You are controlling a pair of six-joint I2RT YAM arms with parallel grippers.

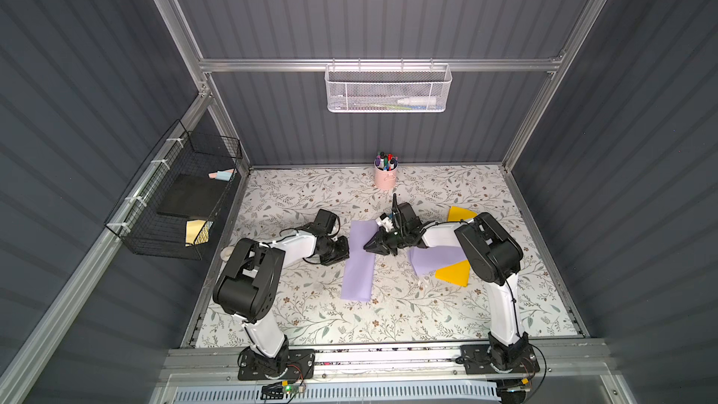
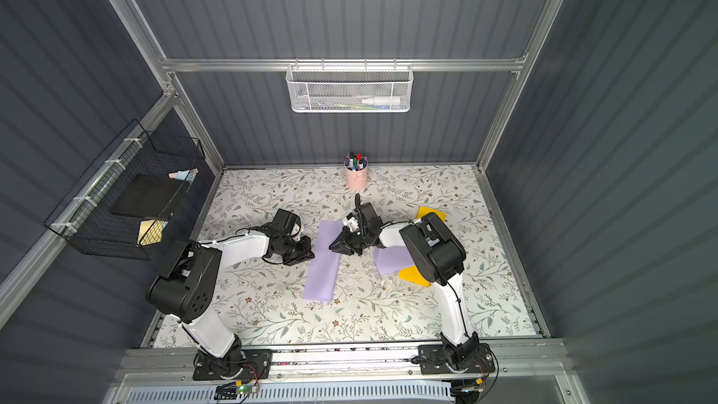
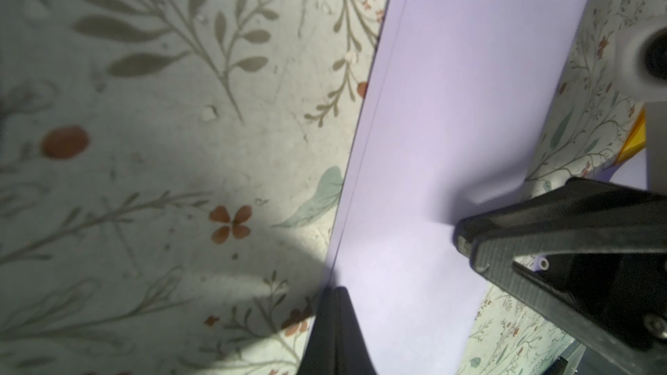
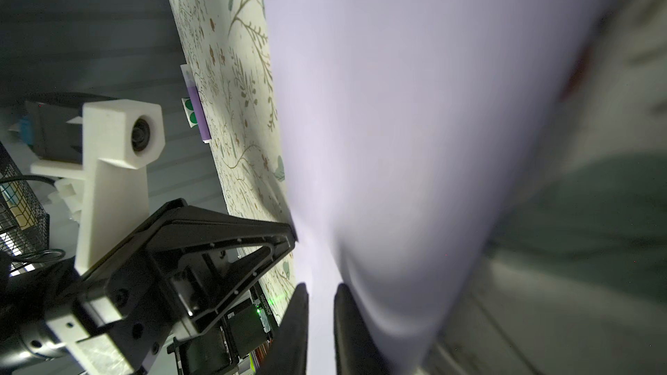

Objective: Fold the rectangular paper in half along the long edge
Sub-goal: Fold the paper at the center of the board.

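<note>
The left claw (image 1: pixel 347 252) (image 3: pixel 334 295) has its black fingers pressed together. The tips meet right at one long edge of the rectangular lavender paper (image 1: pixel 357 277) (image 3: pixel 451 102); whether a layer is caught between them I cannot tell. The right claw (image 1: pixel 368 247) (image 4: pixel 321 286) comes in from the opposite long edge with its fingers a narrow slit apart. Lavender shows through the slit, and the tips are down on the sheet. In the left wrist view the paper puckers upward just beside those tips. Along the left claw's edge a thin line runs just inside the border, one layer's edge set slightly in from the other's.

The paper lies as a narrow strip in the middle of the floral-patterned desk (image 1: pixel 427 312), on the near side of the pink metal cup of markers (image 1: pixel 384 178). Its long edges run away from the cup toward the arm bases.

Nearer than the cup and to its right, under the right arm, a second lavender sheet (image 1: pixel 435 260) overlaps a yellow paper sheet (image 1: pixel 452 274), both apart from the strip. Bare floral surface spreads to the cup's left and past the strip's near short edge.
</note>
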